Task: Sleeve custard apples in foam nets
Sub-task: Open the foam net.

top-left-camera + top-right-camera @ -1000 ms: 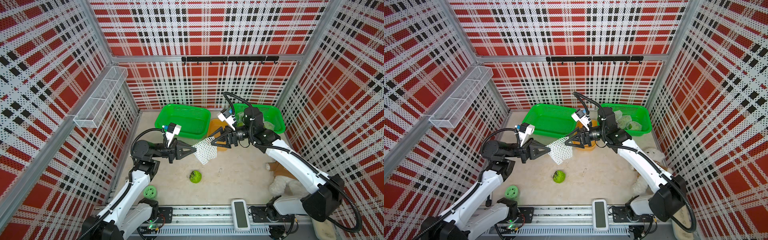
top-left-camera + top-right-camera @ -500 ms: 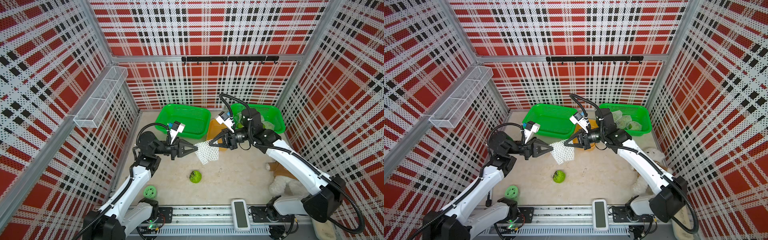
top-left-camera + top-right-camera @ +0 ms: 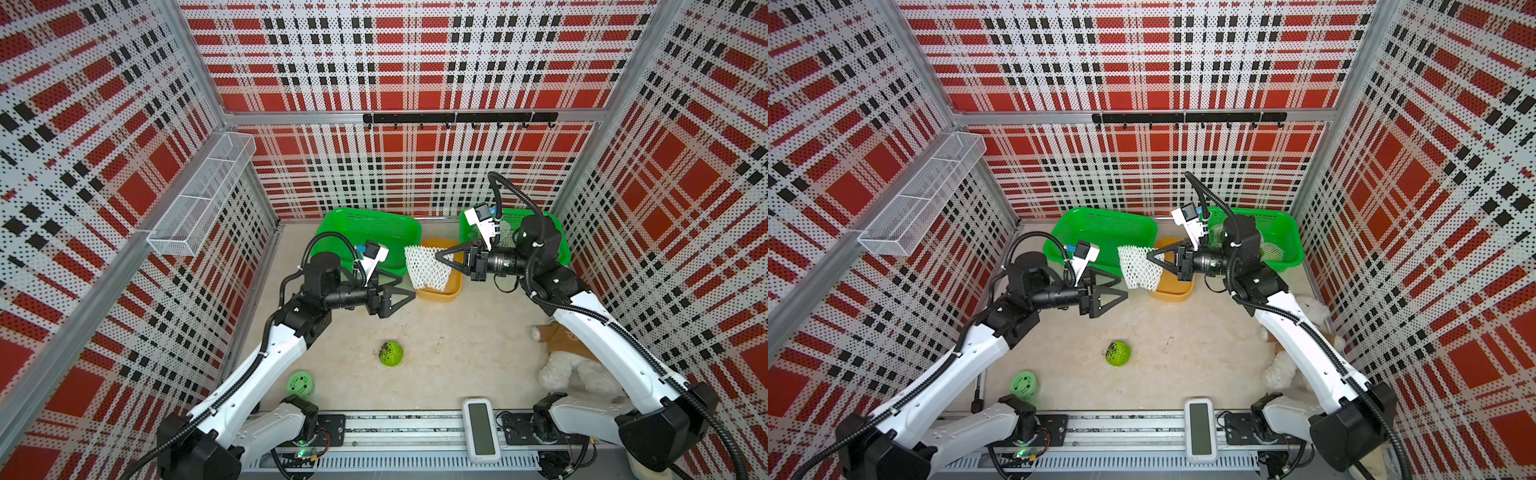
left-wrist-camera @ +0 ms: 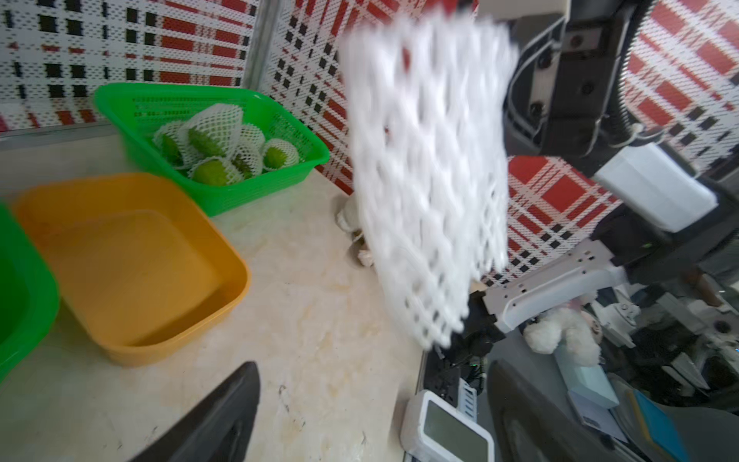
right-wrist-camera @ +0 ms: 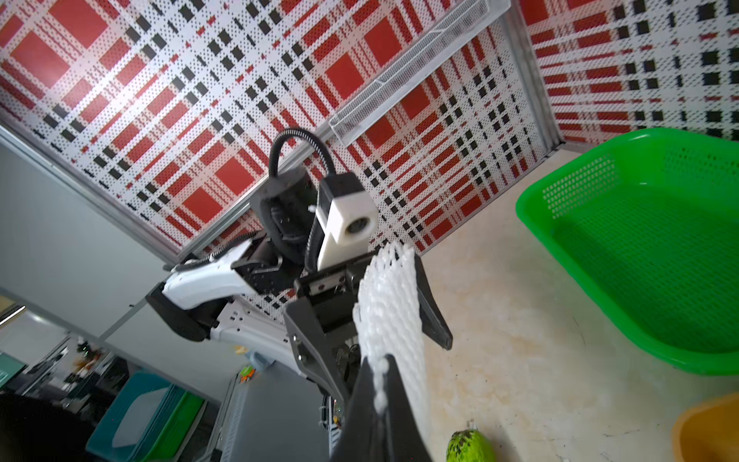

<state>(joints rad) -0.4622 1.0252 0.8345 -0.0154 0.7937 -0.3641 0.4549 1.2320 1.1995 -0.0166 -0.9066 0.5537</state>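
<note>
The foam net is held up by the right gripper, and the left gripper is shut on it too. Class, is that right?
Not quite. The left gripper is open, with nothing between its fingers, as the left wrist view and both top views show. The right gripper, shut on the rim of the foam net, does hold it up.

Left wrist view: the foam net (image 4: 428, 168) is motion-blurred. Both top views: the right arm (image 3: 615, 345) covers part of the plush bear (image 3: 559, 370) and much of the green basket (image 3: 560, 249) contents. Right wrist view: custard apple (image 5: 470, 446) cut by frame edge.
</note>
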